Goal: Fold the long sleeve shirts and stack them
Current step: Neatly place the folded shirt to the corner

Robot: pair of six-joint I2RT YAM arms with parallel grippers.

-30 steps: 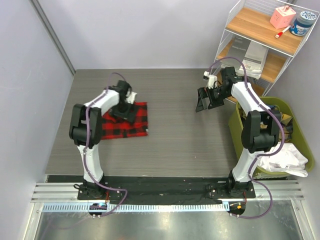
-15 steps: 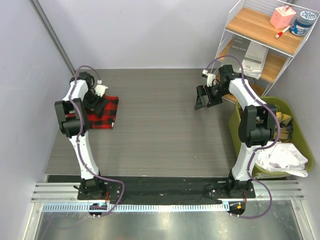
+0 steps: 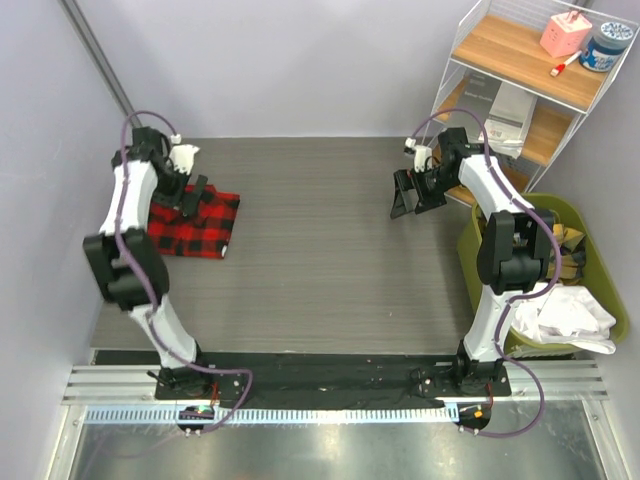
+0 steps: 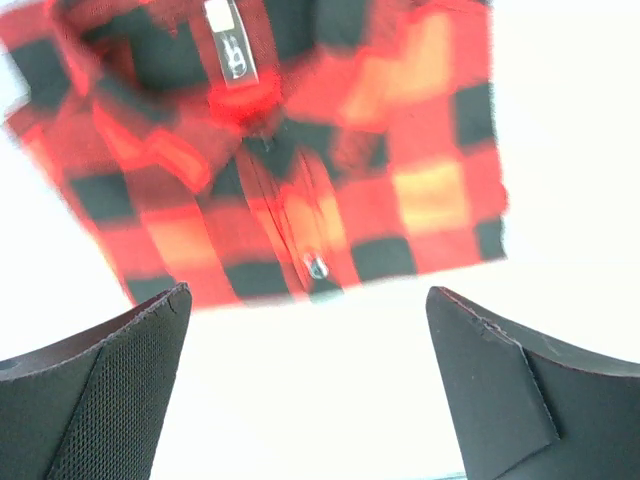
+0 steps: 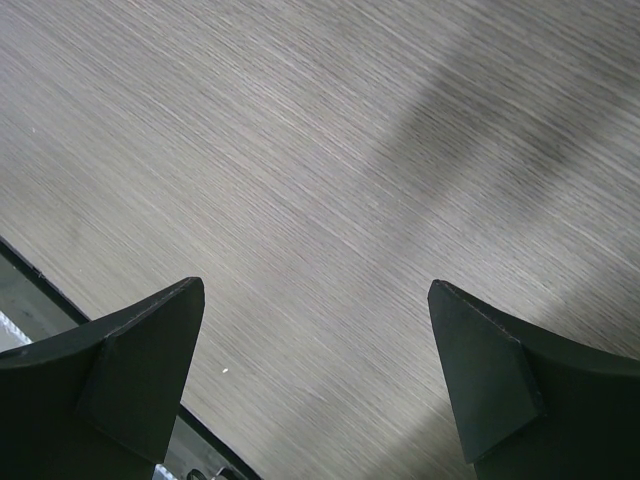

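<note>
Far left the shirt (image 3: 195, 225), far right the bin (image 3: 560, 205).
The shirt lies on the table's (image 3: 330, 260) far-left part, my left claw (image 3: 192, 197) above its rear edge; my right claw (image 3: 410, 205) hangs far right, before the shelf rack (image 3: 520, 100); the bin stands right of the table.

shirt (image 3: 195, 222): red-and-black buffalo check
surface (image 3: 330, 250): grey, fine streaked grain
bin (image 3: 548, 204): olive green
left claw (image 3: 192, 199): black
right claw (image 3: 403, 212): black

The shirt (image 4: 270, 150) is soft woven flannel, matt, in red-and-black check, with a small glossy button (image 4: 317, 266). The table (image 3: 340, 250) looks like matt grey laminate with a fine wood grain. The left gripper (image 4: 310, 390) has matt black fingers (image 4: 110, 400) — one pad finely dimpled. The shelf (image 3: 503, 45) pairs white wire with smooth pale wood boards.
</note>
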